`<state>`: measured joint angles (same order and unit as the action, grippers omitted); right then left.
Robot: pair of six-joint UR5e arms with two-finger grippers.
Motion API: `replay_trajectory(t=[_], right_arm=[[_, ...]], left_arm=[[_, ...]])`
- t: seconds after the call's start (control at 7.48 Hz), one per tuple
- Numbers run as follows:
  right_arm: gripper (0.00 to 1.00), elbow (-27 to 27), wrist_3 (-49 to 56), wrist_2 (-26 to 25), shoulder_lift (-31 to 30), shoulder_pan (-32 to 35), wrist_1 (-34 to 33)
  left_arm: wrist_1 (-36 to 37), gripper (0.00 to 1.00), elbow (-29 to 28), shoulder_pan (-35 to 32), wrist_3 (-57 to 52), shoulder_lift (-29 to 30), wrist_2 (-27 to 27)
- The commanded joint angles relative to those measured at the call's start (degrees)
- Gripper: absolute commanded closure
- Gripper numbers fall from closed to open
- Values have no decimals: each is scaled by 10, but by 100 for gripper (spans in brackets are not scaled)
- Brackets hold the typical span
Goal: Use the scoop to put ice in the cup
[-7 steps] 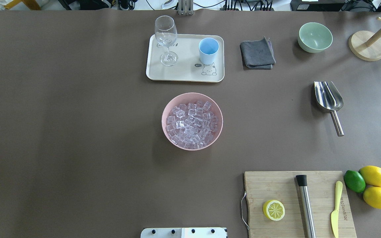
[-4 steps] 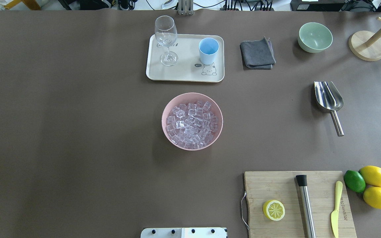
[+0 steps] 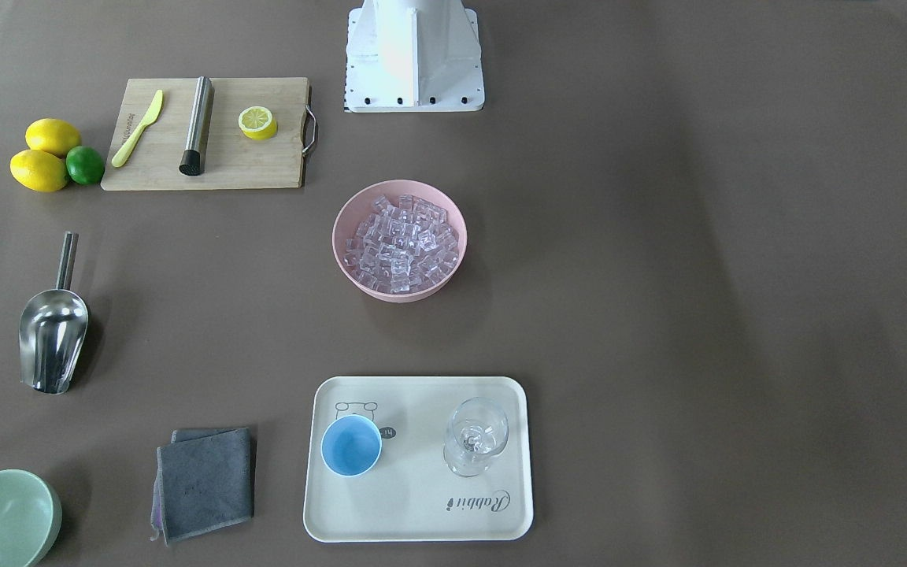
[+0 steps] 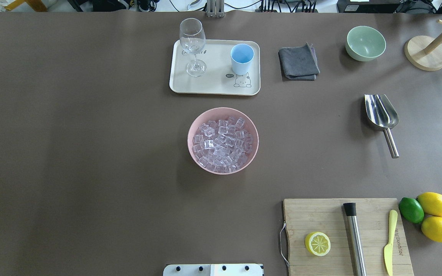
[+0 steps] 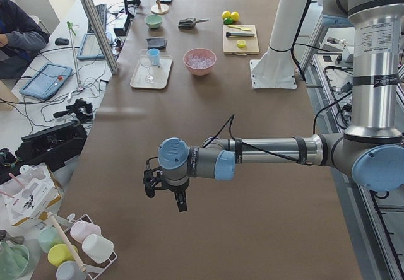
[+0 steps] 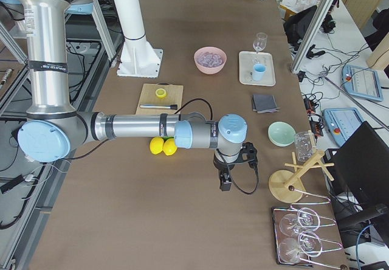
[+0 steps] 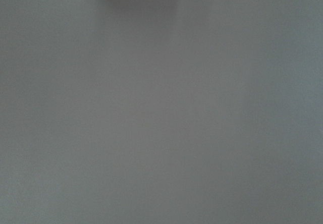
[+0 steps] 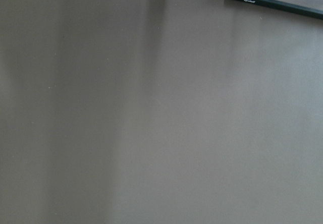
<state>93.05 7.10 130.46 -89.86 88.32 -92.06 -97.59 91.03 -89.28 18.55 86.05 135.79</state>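
The ice (image 4: pixel 223 143) is a heap of clear cubes in a pink bowl (image 4: pixel 188 140) at the table's middle; it also shows in the front view (image 3: pixel 400 242). The light-blue cup (image 4: pixel 242 58) stands upright and empty on a cream tray (image 4: pixel 213 86). The steel scoop (image 4: pixel 381 112) lies alone on the table to the right, handle toward the robot. My left gripper (image 5: pixel 165 195) and right gripper (image 6: pixel 226 179) hang over bare table far from all of these, seen only in the side views. I cannot tell if they are open or shut.
A wine glass (image 4: pixel 192 42) stands on the tray beside the cup. A grey cloth (image 4: pixel 298 61), a green bowl (image 4: pixel 365 43) and a wooden stand (image 4: pixel 426 51) are at the back right. A cutting board (image 4: pixel 332 214) and whole lemons (image 4: pixel 434 204) are at the front right.
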Motion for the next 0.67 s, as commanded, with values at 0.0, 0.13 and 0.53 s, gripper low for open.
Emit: replay_trajectory(t=[0.0, 0.13, 0.53], right_arm=[[0, -15, -54, 35, 2, -30, 56], [0, -7, -178, 51, 5, -69, 104], [0, 31, -423, 66, 4, -155, 162]], left_arm=[[0, 2, 4, 6, 1, 0, 0], [0, 2, 5, 6, 2, 0, 0], [-1, 2, 10, 76, 2, 25, 1]])
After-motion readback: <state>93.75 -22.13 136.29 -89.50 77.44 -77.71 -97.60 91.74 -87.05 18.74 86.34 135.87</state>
